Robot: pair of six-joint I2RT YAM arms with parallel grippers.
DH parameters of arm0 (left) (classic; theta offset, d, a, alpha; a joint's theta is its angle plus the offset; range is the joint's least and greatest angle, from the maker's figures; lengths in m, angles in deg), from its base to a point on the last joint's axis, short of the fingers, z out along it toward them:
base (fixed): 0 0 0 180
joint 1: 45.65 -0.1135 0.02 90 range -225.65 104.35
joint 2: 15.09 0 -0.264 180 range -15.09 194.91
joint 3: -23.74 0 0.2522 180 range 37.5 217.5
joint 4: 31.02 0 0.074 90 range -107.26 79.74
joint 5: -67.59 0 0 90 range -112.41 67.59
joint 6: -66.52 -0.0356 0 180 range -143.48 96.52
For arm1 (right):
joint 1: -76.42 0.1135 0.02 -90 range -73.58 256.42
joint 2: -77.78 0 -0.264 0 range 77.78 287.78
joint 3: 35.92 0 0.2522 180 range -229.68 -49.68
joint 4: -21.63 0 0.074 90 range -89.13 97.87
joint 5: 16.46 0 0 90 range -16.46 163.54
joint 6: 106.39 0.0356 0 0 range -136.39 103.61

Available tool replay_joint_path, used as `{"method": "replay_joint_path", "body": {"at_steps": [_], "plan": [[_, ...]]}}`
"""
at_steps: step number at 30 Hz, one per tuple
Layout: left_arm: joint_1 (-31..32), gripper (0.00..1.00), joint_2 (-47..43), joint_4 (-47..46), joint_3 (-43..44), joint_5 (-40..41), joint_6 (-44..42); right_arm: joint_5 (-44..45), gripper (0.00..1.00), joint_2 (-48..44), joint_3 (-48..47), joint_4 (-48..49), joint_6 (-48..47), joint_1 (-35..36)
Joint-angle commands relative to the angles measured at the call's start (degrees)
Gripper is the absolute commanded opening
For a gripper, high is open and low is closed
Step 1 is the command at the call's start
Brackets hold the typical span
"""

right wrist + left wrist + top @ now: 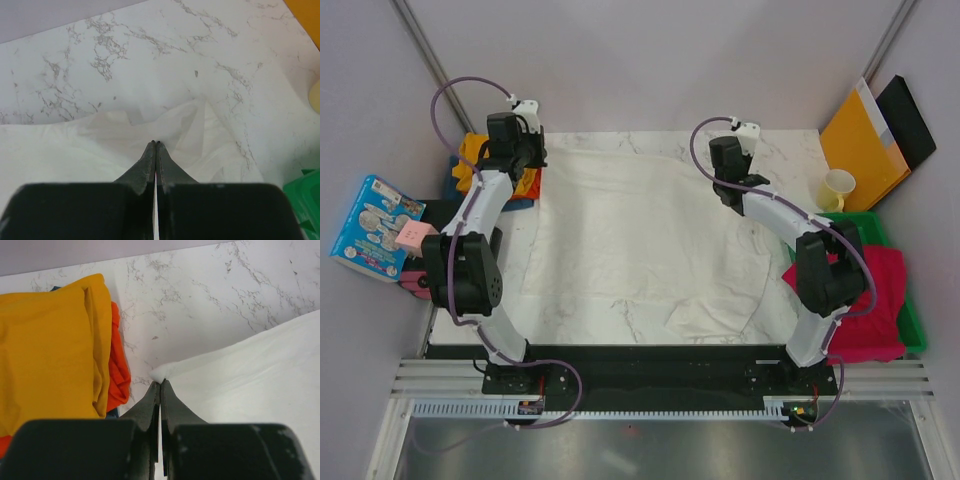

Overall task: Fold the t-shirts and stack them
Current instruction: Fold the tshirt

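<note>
Crimson-pink t-shirt [880,300] lies in green tray [860,222]; left tool [160,383] and right tool [155,142] closed.

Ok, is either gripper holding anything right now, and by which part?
Both jaws are shut on the white cloth t-shirt: the left gripper pinches its far-left corner, the right gripper seemingly its rumpled far-right edge.

White marble table [785,160]; pale grey walls [650,60]; metal corner posts [420,45]

Overhead rear view, close wrist views, sharing white t-shirt [640,240]
</note>
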State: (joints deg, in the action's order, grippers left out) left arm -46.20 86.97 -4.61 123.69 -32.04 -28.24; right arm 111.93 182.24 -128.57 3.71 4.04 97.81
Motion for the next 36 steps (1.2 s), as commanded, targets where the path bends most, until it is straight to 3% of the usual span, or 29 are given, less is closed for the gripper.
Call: {"method": "replay_joint_path", "body": {"at_steps": [1, 12, 27, 36], "plan": [[-0.2, 0.02, -3.6, -1.4, -5.2, -0.8, -0.3, 1.7, 0.0, -3.5, 6.1, 1.2, 5.4, 0.1], [-2.0, 0.02, -2.2, -3.7, -12.6, 2.9, -2.2, 4.5, 0.0, -8.0, 20.3, 1.0, 11.4, 0.2], [-3.9, 0.02, 11.0, -1.8, -0.1, 5.3, -2.9, 3.5, 0.0, -10.9, 26.9, 1.1, 13.8, -3.6], [-3.6, 0.02, 12.5, 0.0, 3.2, 3.9, -1.9, 1.0, 0.0, -13.4, 31.8, 0.3, 16.0, -3.5]]}}
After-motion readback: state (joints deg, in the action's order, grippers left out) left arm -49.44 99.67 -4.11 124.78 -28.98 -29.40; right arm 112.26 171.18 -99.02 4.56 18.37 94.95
